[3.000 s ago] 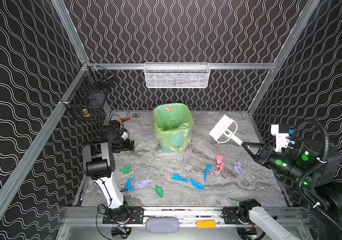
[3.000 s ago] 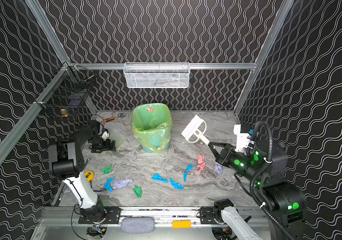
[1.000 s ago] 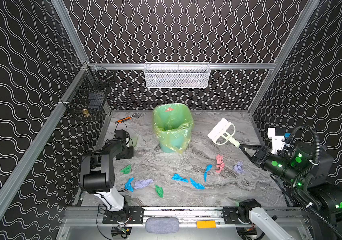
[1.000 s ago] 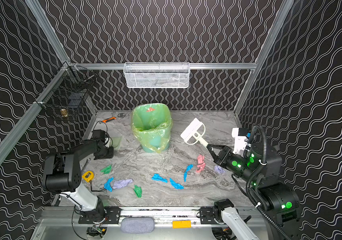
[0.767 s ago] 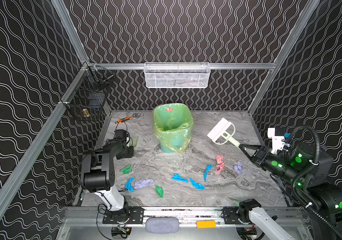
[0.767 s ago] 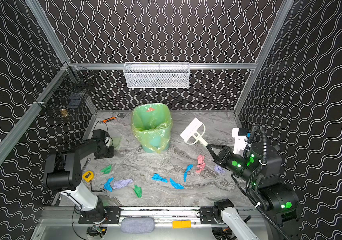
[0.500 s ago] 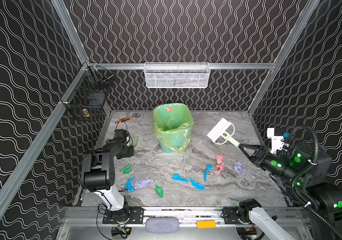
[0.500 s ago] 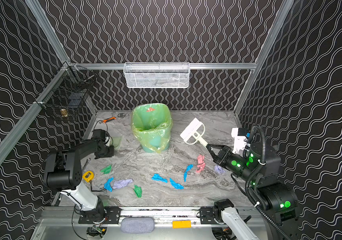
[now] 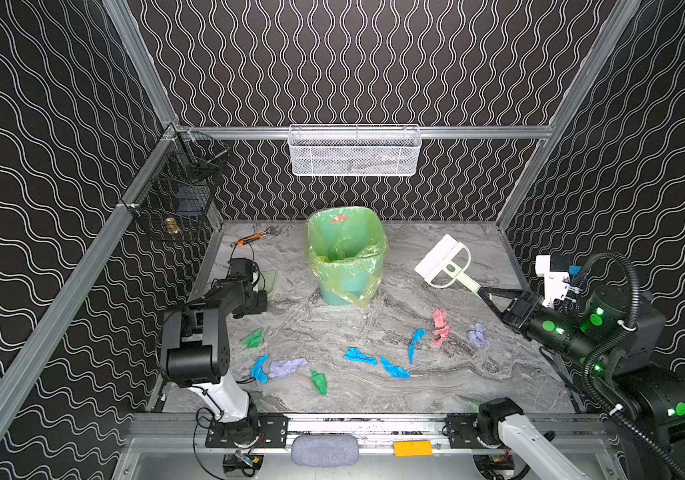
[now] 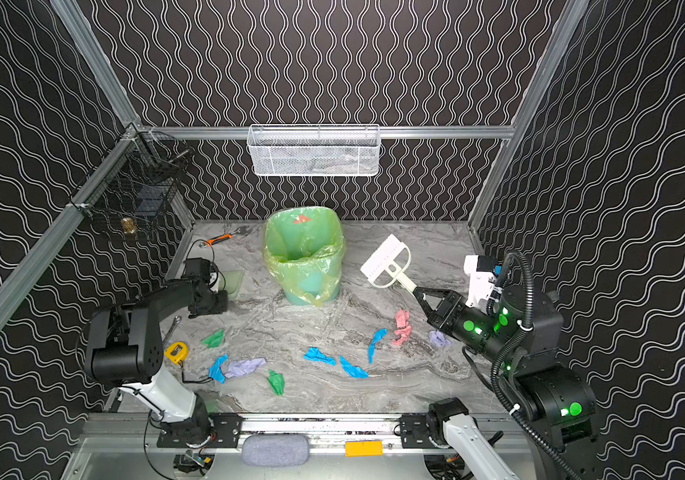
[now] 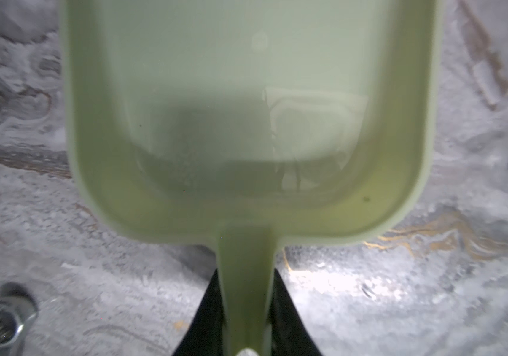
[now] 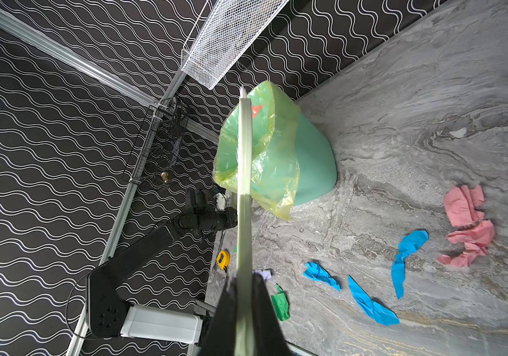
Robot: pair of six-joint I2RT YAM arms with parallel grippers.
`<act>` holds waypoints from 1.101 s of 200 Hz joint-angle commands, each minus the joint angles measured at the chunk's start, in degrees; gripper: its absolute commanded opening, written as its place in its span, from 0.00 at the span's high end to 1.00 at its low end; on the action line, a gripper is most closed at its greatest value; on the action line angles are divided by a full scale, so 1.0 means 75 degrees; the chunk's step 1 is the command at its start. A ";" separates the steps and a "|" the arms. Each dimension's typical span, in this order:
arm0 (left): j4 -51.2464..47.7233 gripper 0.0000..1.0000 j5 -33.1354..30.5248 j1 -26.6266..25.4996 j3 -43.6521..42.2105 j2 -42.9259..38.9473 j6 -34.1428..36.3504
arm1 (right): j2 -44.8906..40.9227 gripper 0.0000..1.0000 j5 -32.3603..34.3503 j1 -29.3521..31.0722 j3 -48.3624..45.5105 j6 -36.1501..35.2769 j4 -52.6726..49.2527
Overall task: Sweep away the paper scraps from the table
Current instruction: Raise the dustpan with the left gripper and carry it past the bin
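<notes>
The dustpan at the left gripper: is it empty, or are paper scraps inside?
Empty. The dustpan shows only its bare pale-green floor in the left wrist view; nothing lies inside.

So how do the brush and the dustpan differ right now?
The brush is cream-white; the dustpan is pale translucent green. The brush is held up off the table in the right gripper; the dustpan lies flat on it. The brush has a narrow toothed head; the dustpan is a wide open tray. Shared: each handle sits between a gripper's fingers, the dustpan's in the left gripper.

bin (image 9: 345, 266) blocks centre, table (image 9: 477, 386) front open
</notes>
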 commanded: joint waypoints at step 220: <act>-0.5956 0.90 -0.2061 -0.4491 0.6306 -0.2699 0.0080 | 0.1781 1.00 0.2666 -0.0006 0.1175 -0.2327 -0.3165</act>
